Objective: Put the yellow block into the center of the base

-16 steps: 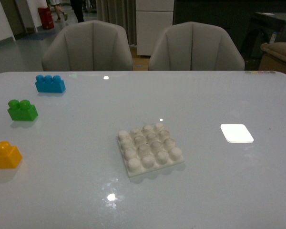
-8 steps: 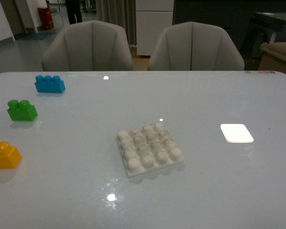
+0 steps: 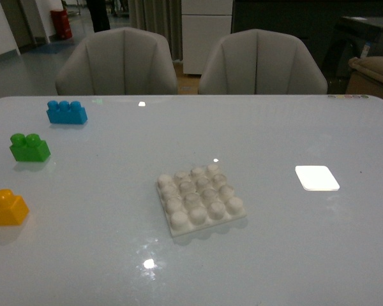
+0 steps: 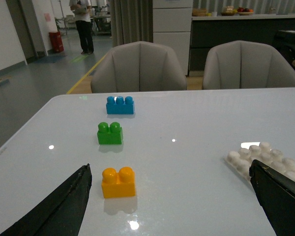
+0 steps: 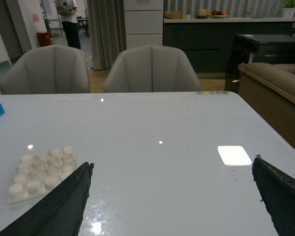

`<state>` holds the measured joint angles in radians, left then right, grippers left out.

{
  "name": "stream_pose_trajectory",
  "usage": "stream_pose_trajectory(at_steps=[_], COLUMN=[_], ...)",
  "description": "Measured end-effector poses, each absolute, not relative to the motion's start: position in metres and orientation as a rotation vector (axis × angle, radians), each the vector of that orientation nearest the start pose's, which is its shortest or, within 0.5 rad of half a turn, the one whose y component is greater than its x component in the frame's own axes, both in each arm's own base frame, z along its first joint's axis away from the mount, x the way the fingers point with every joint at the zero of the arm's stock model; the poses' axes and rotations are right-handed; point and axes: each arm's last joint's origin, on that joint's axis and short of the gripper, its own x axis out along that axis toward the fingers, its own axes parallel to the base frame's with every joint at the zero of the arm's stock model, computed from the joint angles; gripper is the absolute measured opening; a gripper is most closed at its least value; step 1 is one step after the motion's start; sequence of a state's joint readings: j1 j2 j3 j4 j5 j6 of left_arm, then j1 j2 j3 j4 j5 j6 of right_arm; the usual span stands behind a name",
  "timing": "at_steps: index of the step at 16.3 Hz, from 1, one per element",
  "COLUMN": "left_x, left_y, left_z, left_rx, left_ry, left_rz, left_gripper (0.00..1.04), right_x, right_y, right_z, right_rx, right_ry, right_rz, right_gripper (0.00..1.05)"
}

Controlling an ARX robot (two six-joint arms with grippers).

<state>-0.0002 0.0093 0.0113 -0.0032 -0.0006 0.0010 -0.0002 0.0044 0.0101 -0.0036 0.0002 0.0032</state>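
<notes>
Yellow block [image 3: 5,207] upright on table [image 3: 293,127], far left, well apart from base [image 3: 201,199]. Left fingers [image 4: 69,201] spread wide, empty; block just ahead, near one finger, not touching. Right fingers [image 5: 64,201] wide, empty.

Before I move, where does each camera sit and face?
Front view: on the body, facing across the table at the base; no arm shows.
Left wrist view: on the left wrist, facing the yellow block; open left end effector shows.
Right wrist view: on the right wrist, facing the white rectangle; open right end effector shows.
Shared: all three see the base.
</notes>
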Motion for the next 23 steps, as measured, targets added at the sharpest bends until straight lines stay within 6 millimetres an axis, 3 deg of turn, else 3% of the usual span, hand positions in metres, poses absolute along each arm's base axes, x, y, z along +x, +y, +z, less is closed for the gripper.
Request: stream_pose_trajectory(at_steps=[2,4,6,8,10,13,15,17,20,23], left_x=[0.098,0.099,0.098,0.111,0.143,0.222,0.266,0.306,0.33,0.34], left_y=[0.0,-0.004,-0.006,-0.002,0.007,0.023,0.029,0.034,0.039,0.048], left_z=[0.165,0.172,0.188,0.201,0.204,0.228,0.21,0.176,0.128,0.103], left_rx=[0.0,-0.019,-0.035,-0.053,-0.05,-0.007,0.002,0.009,0.005,-0.012], left_ry=[0.015,0.326,0.288,0.22,0.233,0.183,0.273,0.392,0.545,0.602], left_rz=[0.002,0.026,0.011,0.017,0.02,0.042,0.041,0.063,0.058,0.063], left_gripper=[0.98,0.98,0.98,0.98,0.98,0.98,0.98,0.98,0.98,0.98], right_x=[0.097,0.097,0.097,0.097,0.097,0.097,0.097,0.097,0.097,0.097], right_y=[0.0,0.0,0.0,0.0,0.0,0.0,0.0,0.0,0.0,0.0], right_z=[0.166,0.166,0.166,0.166,0.166,0.166,0.166,0.166,0.166,0.166], right_rx=[0.003,0.003,0.002,0.002,0.002,0.002,0.002,0.002,0.002,0.002], right_ry=[-0.002,-0.002,-0.002,-0.002,-0.002,-0.002,-0.002,-0.002,-0.002,-0.002], right_rz=[0.0,0.0,0.0,0.0,0.0,0.0,0.0,0.0,0.0,0.0], right_gripper=[0.98,0.98,0.98,0.98,0.98,0.98,0.98,0.98,0.98,0.98])
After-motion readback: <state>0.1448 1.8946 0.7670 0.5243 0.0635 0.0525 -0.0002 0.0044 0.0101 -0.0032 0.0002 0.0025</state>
